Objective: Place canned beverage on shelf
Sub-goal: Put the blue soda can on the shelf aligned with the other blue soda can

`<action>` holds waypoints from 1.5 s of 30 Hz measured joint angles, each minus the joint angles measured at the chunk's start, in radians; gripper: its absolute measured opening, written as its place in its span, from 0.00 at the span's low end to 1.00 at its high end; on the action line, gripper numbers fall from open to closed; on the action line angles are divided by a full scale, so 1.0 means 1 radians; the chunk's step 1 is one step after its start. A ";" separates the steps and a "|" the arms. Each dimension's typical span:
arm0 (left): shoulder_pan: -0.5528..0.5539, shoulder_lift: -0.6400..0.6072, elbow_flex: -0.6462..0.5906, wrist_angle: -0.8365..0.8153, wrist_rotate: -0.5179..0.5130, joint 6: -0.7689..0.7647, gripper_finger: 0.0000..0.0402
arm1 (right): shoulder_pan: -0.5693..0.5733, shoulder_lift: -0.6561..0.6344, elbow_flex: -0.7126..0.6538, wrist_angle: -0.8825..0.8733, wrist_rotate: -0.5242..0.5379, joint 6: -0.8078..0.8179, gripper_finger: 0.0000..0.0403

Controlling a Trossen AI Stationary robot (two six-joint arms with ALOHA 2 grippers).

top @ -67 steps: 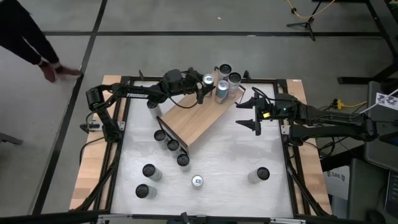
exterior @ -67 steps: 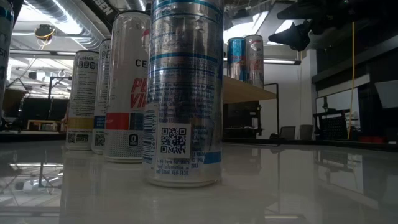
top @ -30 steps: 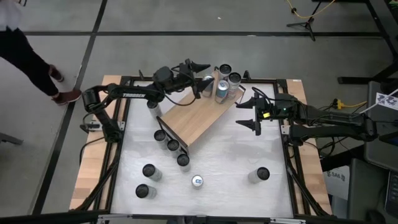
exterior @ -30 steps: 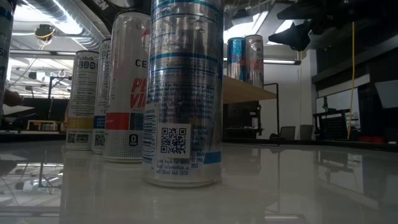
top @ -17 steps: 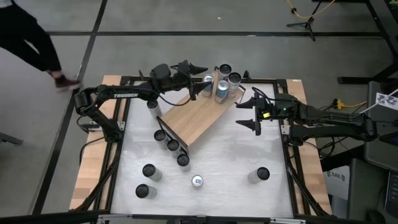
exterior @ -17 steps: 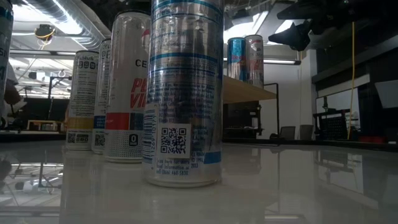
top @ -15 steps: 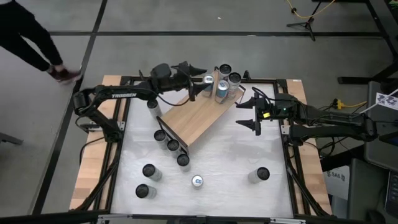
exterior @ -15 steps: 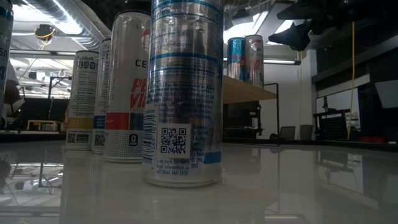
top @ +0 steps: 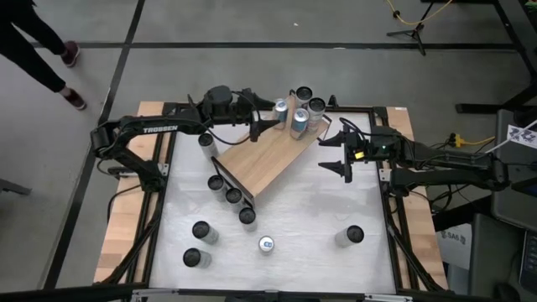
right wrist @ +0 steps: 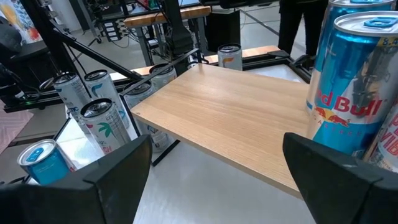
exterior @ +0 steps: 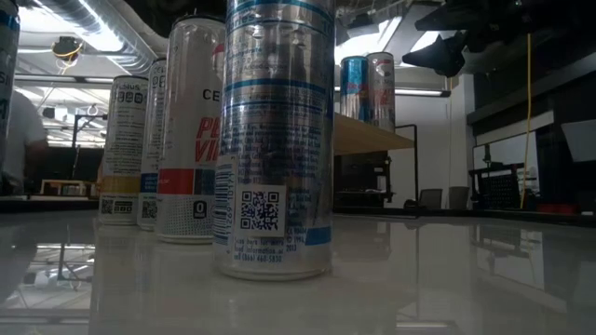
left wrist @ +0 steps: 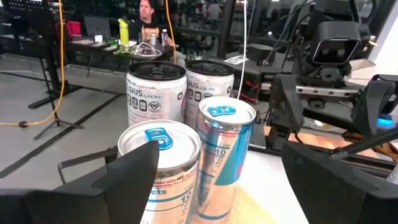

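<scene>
1. I am looking down on a white table [top: 294,218] where the shelf [top: 267,159], a light wooden board, is sitting at an angle.
2. Four cans [top: 299,107] are standing together at the shelf's far end.
3. I am holding the left gripper [top: 267,123] just beside that cluster, fingers spread wide and gripping nothing; the nearest can [left wrist: 160,171] is sitting between them, untouched.
4. I am parking the right gripper [top: 337,153] off the shelf's right end, also wide and empty.
5. I judge one placement is finishing.
6. Loose cans [top: 225,191] are waiting along the shelf's near edge; next I am needing to lift clear without knocking the cluster, then reach one.
</scene>
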 joint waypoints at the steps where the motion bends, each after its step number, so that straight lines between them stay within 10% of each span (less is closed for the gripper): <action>1: 0.000 0.000 -0.001 0.013 0.001 -0.002 0.83 | 0.000 0.000 0.000 0.000 0.000 0.000 0.88; 29: 0.015 -0.070 0.050 0.176 -0.121 -0.002 0.83 | 0.000 0.000 0.000 0.002 0.000 0.000 0.88; 45: 0.018 0.099 0.443 -0.405 -0.127 0.091 0.83 | 0.000 0.000 0.000 0.002 0.000 0.000 0.88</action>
